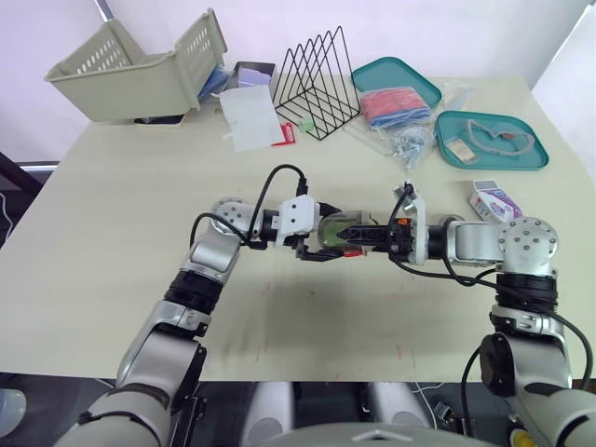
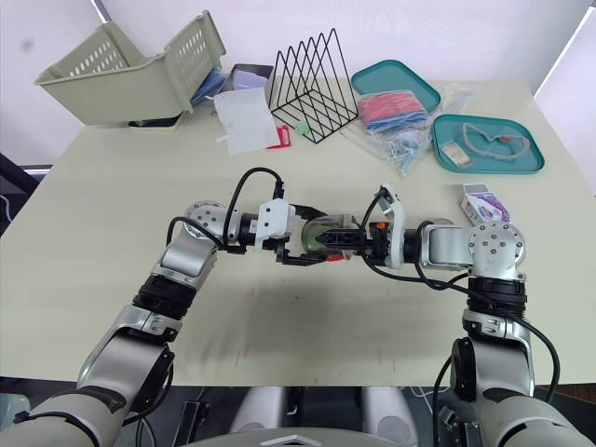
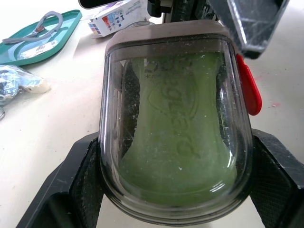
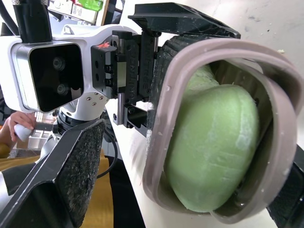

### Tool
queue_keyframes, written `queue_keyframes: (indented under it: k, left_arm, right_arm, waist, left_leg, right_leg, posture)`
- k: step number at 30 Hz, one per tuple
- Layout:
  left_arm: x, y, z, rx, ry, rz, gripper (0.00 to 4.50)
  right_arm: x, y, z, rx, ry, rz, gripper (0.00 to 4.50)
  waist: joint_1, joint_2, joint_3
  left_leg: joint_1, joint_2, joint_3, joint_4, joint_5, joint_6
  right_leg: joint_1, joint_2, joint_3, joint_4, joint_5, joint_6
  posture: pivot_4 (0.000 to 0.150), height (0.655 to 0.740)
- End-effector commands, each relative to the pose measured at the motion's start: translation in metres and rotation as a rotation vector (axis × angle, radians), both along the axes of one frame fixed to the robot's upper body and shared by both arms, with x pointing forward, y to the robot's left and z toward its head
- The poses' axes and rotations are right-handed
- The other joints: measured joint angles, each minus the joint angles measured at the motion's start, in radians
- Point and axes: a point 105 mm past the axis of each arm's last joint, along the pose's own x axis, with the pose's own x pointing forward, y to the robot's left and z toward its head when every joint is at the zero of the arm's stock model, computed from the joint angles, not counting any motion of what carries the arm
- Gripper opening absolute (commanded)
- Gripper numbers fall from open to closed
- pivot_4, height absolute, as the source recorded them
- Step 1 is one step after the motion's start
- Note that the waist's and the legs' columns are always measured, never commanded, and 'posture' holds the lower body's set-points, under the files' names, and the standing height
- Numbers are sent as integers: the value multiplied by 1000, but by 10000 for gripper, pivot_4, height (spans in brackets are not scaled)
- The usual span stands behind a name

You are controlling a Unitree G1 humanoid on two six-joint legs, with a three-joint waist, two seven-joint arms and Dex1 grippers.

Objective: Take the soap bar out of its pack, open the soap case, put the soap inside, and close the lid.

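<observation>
Beige table (image 1: 112, 279): basket (image 1: 140, 74) at 11 o'clock, rack (image 1: 317, 84) at 12; nothing in the way.
Left gripper (image 3: 175, 190): clamped on case.
Right gripper (image 1: 361, 233): fingers apart, straddling case.
Case (image 1: 337, 226): table centre; lid seemingly not yet shut.
Pack (image 1: 494, 200): aside, 3 o'clock of case.
Soap (image 4: 213, 147): unpacked, inside case.

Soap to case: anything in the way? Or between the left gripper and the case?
Nothing visible. The soap bar already lies inside the soap case, and the left gripper clamps the case directly on both sides. The right gripper is at its other end.
</observation>
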Motion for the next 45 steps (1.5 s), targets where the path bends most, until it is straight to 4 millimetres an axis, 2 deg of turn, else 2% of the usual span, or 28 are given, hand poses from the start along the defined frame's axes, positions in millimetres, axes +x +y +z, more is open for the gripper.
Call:
queue_keyframes:
  k: [1, 8, 11, 14, 15, 28, 29, 37, 42, 45]
  left_arm:
    - [-1, -4, 11, -13, -48, -23, 34572]
    - [-1, -5, 11, -11, -49, -26, 34572]
    - [0, -6, 11, -13, -51, -26, 34572]
    - [0, -7, 13, -17, -55, -29, 34572]
    - [0, -7, 13, -18, -56, -30, 34572]
    - [8, -5, 23, -67, -90, -8, 34572]
    - [8, -4, 24, -72, -87, -13, 44808]
    - [7, 7, 32, -73, -38, -52, 45000]
    - [10, 27, 31, -6, 13, -32, 45000]
    - [13, 32, 35, -9, 38, -10, 45000]
  right_arm:
    - [-2, 0, 6, 18, -15, 13, 44614]
    - [-2, -1, 4, 14, -6, 8, 44614]
    - [-3, -1, 2, 9, 1, 7, 36333]
    - [-4, -2, 0, -1, 3, 10, 22122]
    - [-4, -2, 0, -2, 5, 11, 20633]
    - [-8, -2, -2, -22, -6, 31, 20636]
    - [-9, -2, -1, -21, -9, 32, 20636]
    - [-5, -7, 2, -40, -32, 14, 20628]
    - [3, -20, 7, -104, -79, -16, 20626]
    - [8, -30, 11, -174, -134, -24, 20624]
  waist:
    - [0, 0, 0]
    - [0, 0, 0]
    - [1, 0, 0]
    - [0, 0, 0]
    - [0, 0, 0]
    - [1, 0, 0]
    - [1, 0, 0]
    - [-1, 0, 0]
    - [-1, 0, 0]
    - [0, 0, 0]
  left_leg:
    - [0, 0, 0, 0, 0, 0]
    - [0, 0, 0, 0, 0, 0]
    - [0, 0, 0, 0, 0, 0]
    - [0, 0, 0, 0, 0, 0]
    - [0, 0, 0, 0, 0, 0]
    - [0, 0, 0, -1, 0, 0]
    - [0, 0, 0, 0, 0, 0]
    - [0, 0, 0, -1, 0, 0]
    - [0, 0, 0, -1, 0, 0]
    - [0, 0, 0, -1, 0, 0]
  right_leg:
    - [0, 0, 0, 0, 0, 0]
    - [0, 0, 0, 0, 0, 0]
    - [0, 0, 0, 0, 0, 0]
    - [0, 0, 0, 0, 0, 0]
    - [0, 0, 0, 0, 0, 0]
    - [0, 0, 0, -1, 0, 0]
    - [0, 0, 0, -1, 0, 0]
    - [0, 0, 0, -1, 0, 0]
    - [0, 0, 0, -1, 0, 0]
    - [-1, 0, 0, -1, 0, 0]
  posture:
    - [1500, 7400]
    - [1500, 7400]
    - [1500, 7400]
    - [1500, 7400]
    - [1500, 7400]
    - [1500, 7400]
    - [1500, 7400]
    - [1500, 7400]
    - [1500, 7400]
    - [1500, 7400]
